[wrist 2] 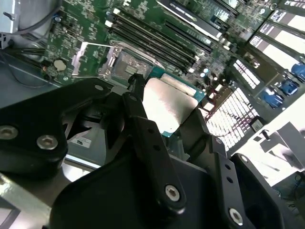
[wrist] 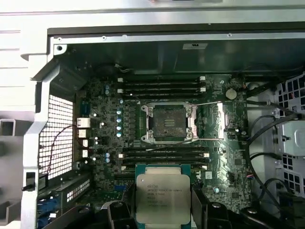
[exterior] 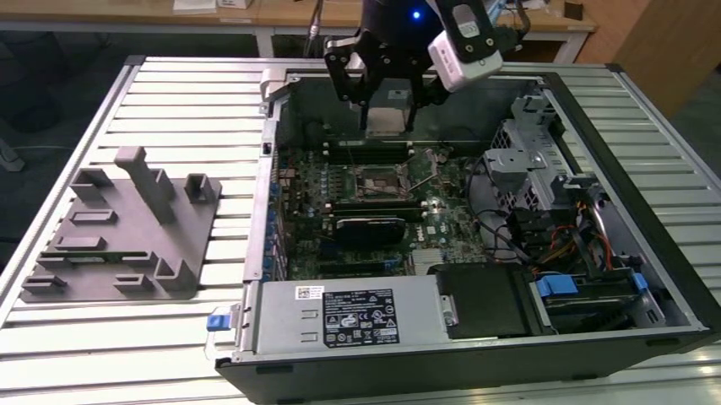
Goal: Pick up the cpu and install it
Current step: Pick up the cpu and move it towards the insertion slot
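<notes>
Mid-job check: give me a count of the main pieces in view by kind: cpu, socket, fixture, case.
computer case: 1, open
motherboard socket: 1, empty
cpu: 1, held by the gripper above the case
grey fixture: 1, beside the case
Total: 4

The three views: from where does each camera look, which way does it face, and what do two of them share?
Exterior view: off the arm, high, facing down on the open computer case and grey fixture; shows the gripper gripping the cpu.
First wrist view: on the arm, facing squarely down at the motherboard socket; fingertips show.
Second wrist view: on the arm, slanting along the fingers.
Both wrist views share cpu and socket.
</notes>
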`<state>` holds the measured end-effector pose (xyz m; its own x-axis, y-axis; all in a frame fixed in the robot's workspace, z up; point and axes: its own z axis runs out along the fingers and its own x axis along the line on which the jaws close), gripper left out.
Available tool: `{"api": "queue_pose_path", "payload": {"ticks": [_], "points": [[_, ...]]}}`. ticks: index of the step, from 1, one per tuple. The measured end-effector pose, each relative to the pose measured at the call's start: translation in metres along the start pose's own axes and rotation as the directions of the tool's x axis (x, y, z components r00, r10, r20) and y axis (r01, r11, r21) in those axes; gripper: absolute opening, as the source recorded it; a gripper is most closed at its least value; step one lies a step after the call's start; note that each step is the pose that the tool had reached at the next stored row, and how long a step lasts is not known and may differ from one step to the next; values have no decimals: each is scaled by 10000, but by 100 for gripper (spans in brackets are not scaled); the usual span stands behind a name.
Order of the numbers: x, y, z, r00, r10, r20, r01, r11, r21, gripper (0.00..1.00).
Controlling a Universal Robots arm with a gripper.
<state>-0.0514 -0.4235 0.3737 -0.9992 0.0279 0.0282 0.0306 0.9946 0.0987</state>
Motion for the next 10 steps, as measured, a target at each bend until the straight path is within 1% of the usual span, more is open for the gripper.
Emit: {"api": "queue_pose_path", "payload": {"ticks": [3,4,10], "points": [[-51,2,-1,10000,0,-1,0,10000,0,55],[-58,2,-2,10000,0,0,0,10000,0,55],[-60,3,-1,10000,0,0,0,10000,0,55]]}}
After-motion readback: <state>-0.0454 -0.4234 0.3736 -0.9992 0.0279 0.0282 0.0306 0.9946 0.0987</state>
